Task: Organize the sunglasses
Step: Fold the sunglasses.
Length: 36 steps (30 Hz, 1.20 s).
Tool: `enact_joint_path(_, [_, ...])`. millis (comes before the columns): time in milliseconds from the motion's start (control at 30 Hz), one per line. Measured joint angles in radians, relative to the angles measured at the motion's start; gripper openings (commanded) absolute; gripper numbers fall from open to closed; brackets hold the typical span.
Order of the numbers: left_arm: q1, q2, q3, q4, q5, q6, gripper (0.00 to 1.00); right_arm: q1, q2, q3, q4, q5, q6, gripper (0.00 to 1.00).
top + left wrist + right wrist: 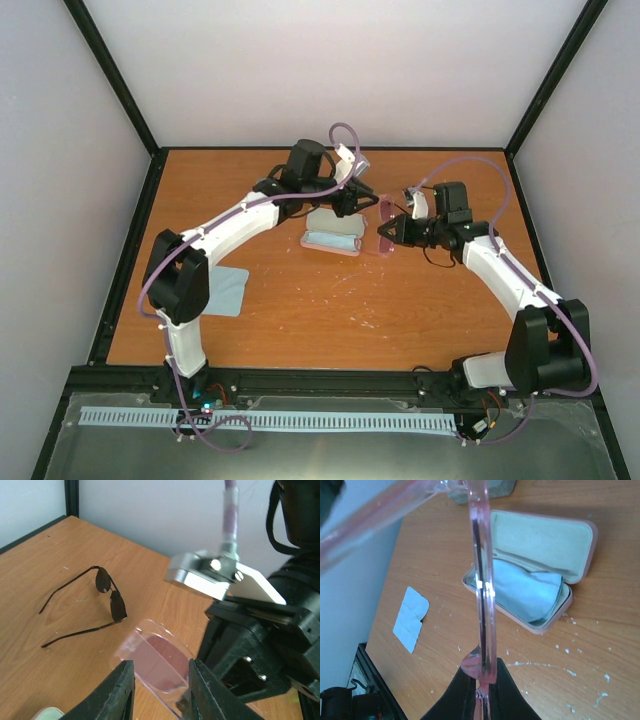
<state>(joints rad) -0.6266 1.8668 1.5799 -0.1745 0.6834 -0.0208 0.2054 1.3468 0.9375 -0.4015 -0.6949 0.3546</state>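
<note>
Right hand [481, 682] clamped on the pink glasses [484, 590] above mid-worktop [30, 675] beside the open pink case [540, 542], left hand [161, 669] apart around a lens, grip unclear; black sunglasses [112, 597] lie unfolded near the far edge; probably casing the pink pair, next fold arms and lower in.

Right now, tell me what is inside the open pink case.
A light-blue cloth fills the lower tray of the pink case, and the lid's pale lining is bare. Anything beneath the cloth is covered and cannot be seen.

Found light-blue folded cloth [525, 592] in open pink oblong case [540, 540]; pink translucent plastic glasses [385, 228] right of it, light-blue square cloth [228, 290] left.
</note>
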Motion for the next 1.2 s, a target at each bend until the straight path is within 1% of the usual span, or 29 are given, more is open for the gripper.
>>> enact_joint_path(333, [-0.019,-0.009,-0.071,0.030,0.001,-0.003,0.33,0.003,0.061,0.057,0.078,-0.049,0.039,0.03])
enact_joint_path(400, [-0.019,-0.009,-0.090,0.031,-0.006,0.000,0.37,0.004,0.064,0.069,0.088,-0.070,0.040,0.03])
enact_joint_path(433, [-0.019,-0.009,-0.097,0.031,-0.009,0.003,0.41,0.004,0.064,0.072,0.091,-0.075,0.040,0.03])
enact_joint_path(467, [-0.019,-0.009,-0.102,0.031,-0.011,0.006,0.49,0.003,0.064,0.073,0.092,-0.077,0.040,0.03])
enact_joint_path(500, [-0.019,-0.009,-0.103,0.031,-0.021,0.011,0.52,0.003,0.064,0.073,0.092,-0.079,0.040,0.03])
enact_joint_path(567, [-0.016,-0.009,-0.103,0.032,-0.046,0.019,0.54,0.002,0.064,0.073,0.089,-0.079,0.042,0.03])
enact_joint_path(600, [-0.009,-0.009,-0.103,0.032,-0.063,0.019,0.53,0.002,0.064,0.073,0.087,-0.075,0.043,0.03])
enact_joint_path(633, [-0.001,-0.009,-0.103,0.032,-0.075,0.019,0.50,0.002,0.064,0.073,0.084,-0.068,0.046,0.03])
enact_joint_path(733, [0.042,-0.019,-0.113,0.031,-0.101,0.009,0.30,-0.009,0.064,0.072,0.080,-0.041,0.058,0.03])
enact_joint_path(767, [0.073,-0.035,-0.128,0.030,-0.108,0.010,0.24,-0.014,0.064,0.071,0.080,-0.031,0.063,0.03])
enact_joint_path(867, [0.164,-0.119,-0.201,0.026,-0.116,0.031,0.11,-0.029,0.068,0.070,0.085,-0.001,0.081,0.03])
enact_joint_path(933, [0.203,-0.201,-0.277,0.023,-0.115,0.054,0.08,-0.033,0.093,0.084,0.088,0.005,0.091,0.03])
enact_joint_path(1000, [0.197,-0.283,-0.351,0.013,-0.101,0.080,0.07,-0.033,0.136,0.113,0.090,0.006,0.098,0.03])
enact_joint_path(1100, [0.137,-0.370,-0.442,-0.006,-0.079,0.127,0.07,-0.030,0.200,0.172,0.084,0.008,0.098,0.03])
enact_joint_path(1200, [0.049,-0.408,-0.503,-0.028,-0.060,0.164,0.07,-0.023,0.227,0.214,0.076,0.010,0.092,0.03])
